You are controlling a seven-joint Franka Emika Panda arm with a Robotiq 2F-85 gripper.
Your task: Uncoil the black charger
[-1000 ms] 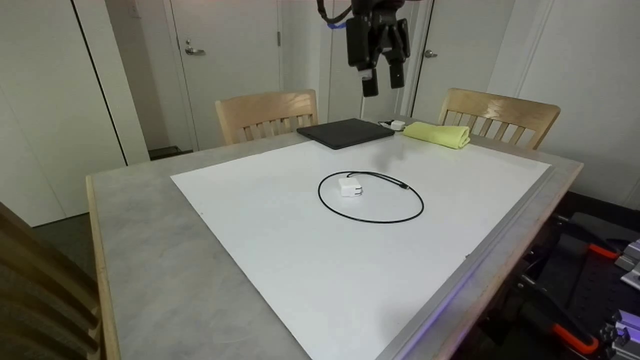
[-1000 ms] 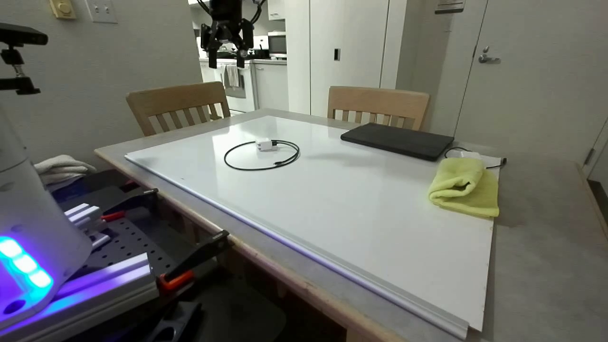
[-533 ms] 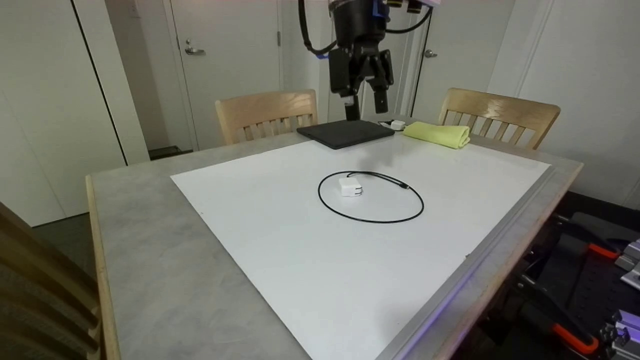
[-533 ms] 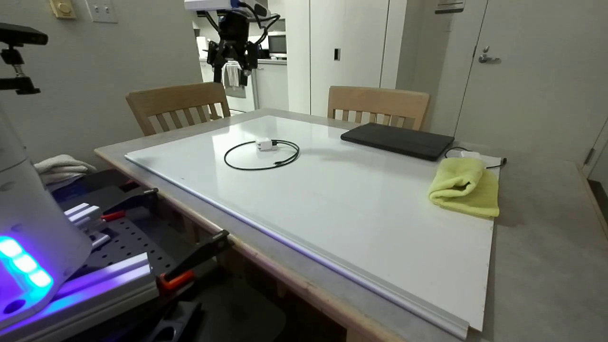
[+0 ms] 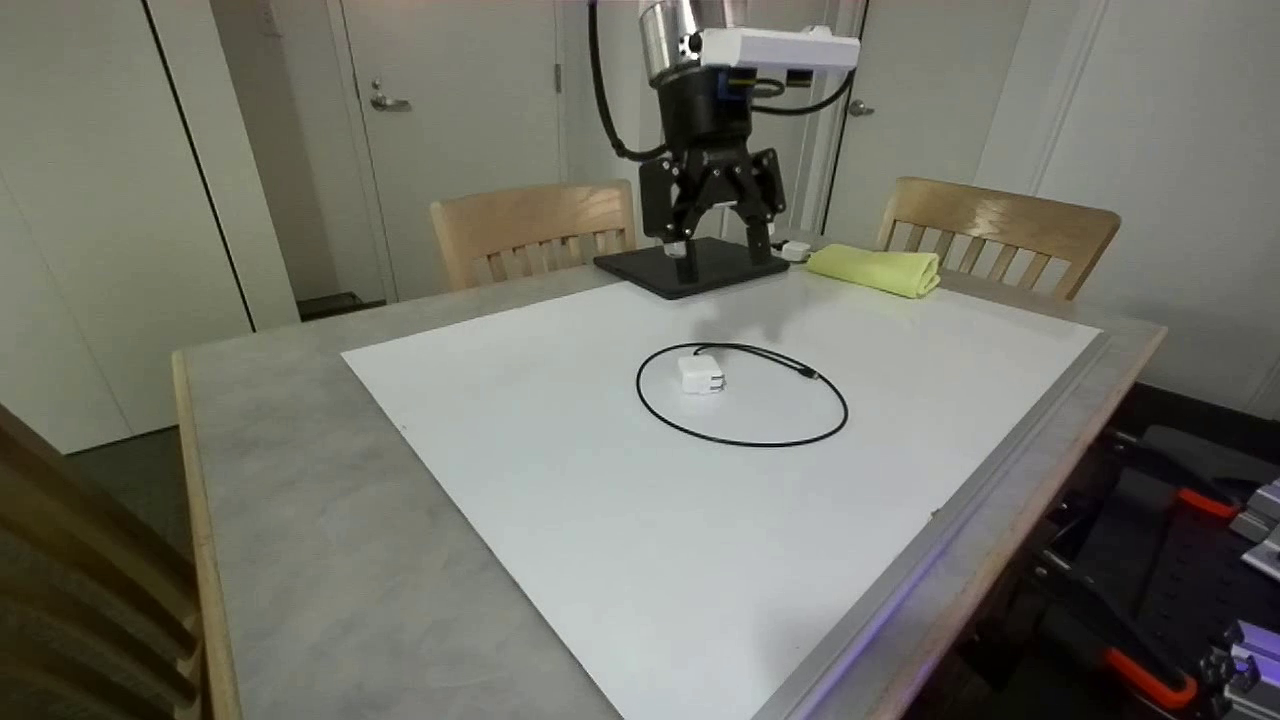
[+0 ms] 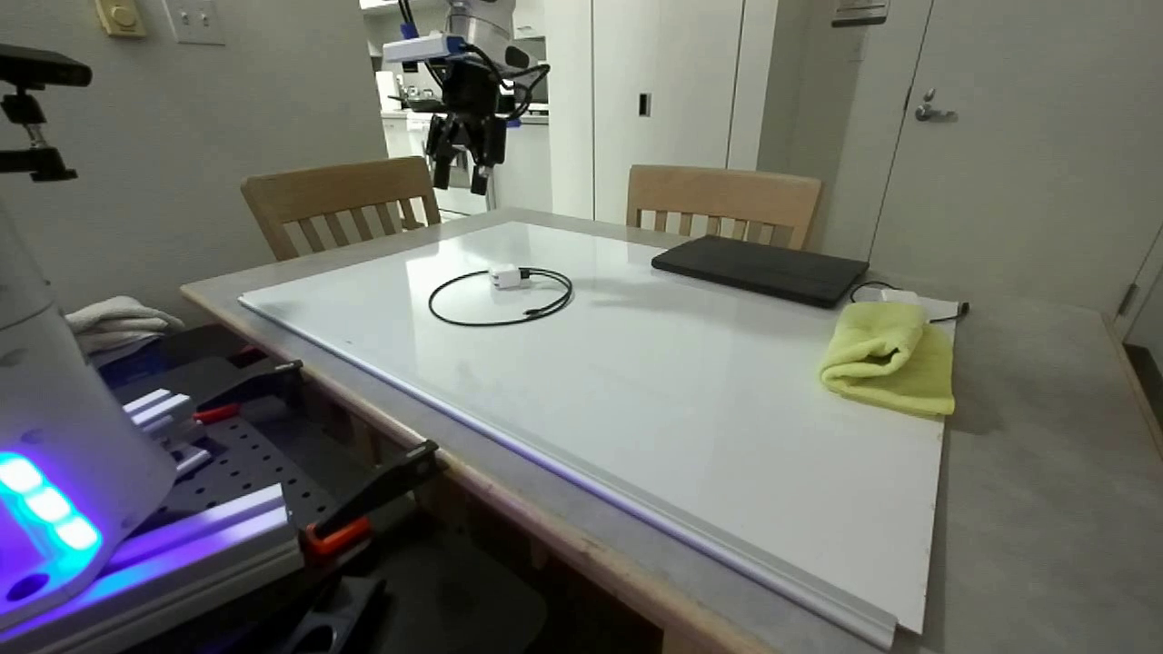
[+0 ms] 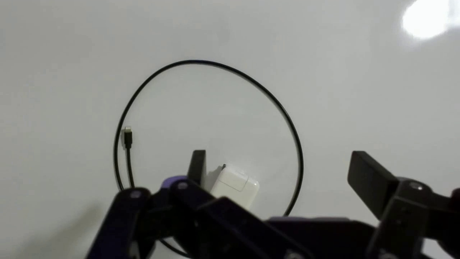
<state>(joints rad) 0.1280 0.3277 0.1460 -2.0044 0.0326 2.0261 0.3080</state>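
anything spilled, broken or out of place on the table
Nothing stands out: the black charger lies in a loose loop around its white adapter, and the yellow cloth lies folded. No spill or damage shows.

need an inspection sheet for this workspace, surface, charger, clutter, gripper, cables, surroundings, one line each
Surface: white board lying on a grey table
Job's things: black charger in a loop, free end just inside it; white adapter within the loop, apparently plugged onto the cable
Clutter: flat black pad, folded yellow towel, second white plug near both
Gripper: gripper open, holding nothing, raised above the board
Cables: besides the charger, a thin black cable partly hidden by the towel
Surroundings: wooden chairs, doors, clamps by the table edge
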